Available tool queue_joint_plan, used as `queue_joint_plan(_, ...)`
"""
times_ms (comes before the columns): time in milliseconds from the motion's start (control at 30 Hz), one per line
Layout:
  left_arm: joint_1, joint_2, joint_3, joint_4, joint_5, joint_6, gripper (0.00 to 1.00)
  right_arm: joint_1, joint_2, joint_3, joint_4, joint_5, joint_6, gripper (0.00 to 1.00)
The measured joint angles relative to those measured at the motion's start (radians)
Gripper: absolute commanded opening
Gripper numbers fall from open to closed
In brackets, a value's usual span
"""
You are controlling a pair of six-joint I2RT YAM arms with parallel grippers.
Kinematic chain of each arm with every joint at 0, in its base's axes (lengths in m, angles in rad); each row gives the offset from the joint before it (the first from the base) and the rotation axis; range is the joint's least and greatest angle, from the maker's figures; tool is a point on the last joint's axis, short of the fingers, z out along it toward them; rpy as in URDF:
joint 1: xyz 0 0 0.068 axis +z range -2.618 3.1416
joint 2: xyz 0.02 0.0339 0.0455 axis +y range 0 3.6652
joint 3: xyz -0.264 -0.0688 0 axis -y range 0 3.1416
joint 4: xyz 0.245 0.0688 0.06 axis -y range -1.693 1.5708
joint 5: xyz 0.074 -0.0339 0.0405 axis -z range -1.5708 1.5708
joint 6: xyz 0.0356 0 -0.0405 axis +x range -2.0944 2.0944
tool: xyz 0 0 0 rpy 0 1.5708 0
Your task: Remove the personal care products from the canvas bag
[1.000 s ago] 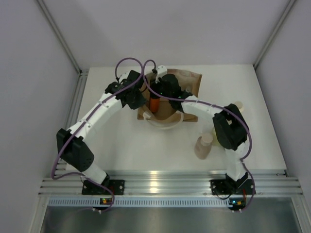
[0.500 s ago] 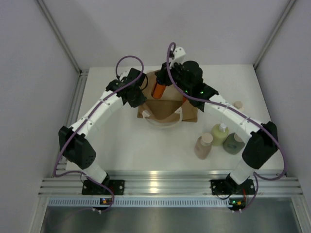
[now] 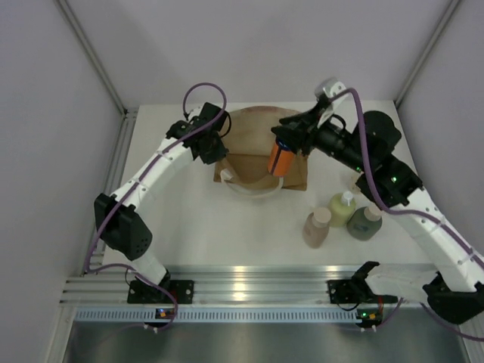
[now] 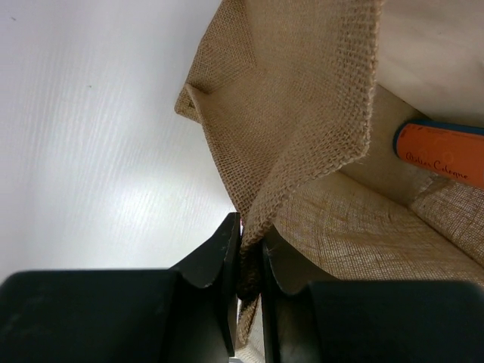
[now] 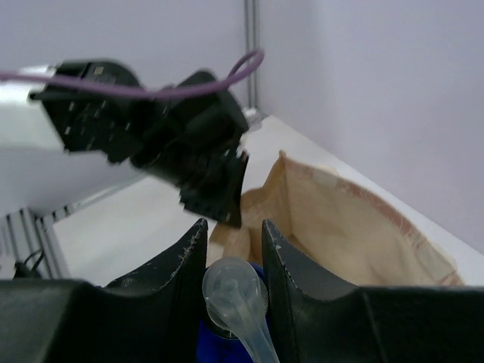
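Observation:
The tan canvas bag (image 3: 253,136) lies open at the table's back middle. My left gripper (image 3: 217,153) is shut on the weave of its left rim (image 4: 302,113), pinching the fabric between the fingers (image 4: 251,236). My right gripper (image 3: 293,138) is shut on an orange bottle (image 3: 280,159) by its blue cap, holding it in the air over the bag's right part. In the right wrist view the bottle's clear pump top (image 5: 234,296) sits between the fingers (image 5: 232,227), with the bag (image 5: 355,219) below. A second orange bottle (image 4: 442,151) lies inside the bag.
Three bottles stand together on the table at the front right: pinkish-beige (image 3: 317,228), yellow-green (image 3: 342,209) and dark green (image 3: 364,223). A white handle loop (image 3: 253,193) lies in front of the bag. Walls close the table in on the left, back and right.
My right arm has lifted the orange bottle up out of the bag and swung it to the right. My left gripper has kept its hold on the bag's rim.

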Motion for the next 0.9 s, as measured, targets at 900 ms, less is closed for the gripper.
queue_joint_plan(900,0.004,0.06,0.069,-0.006,0.103,0.166,0.0,0.444,-0.251,-0.996,0.351,0.442,0.047,0.14)
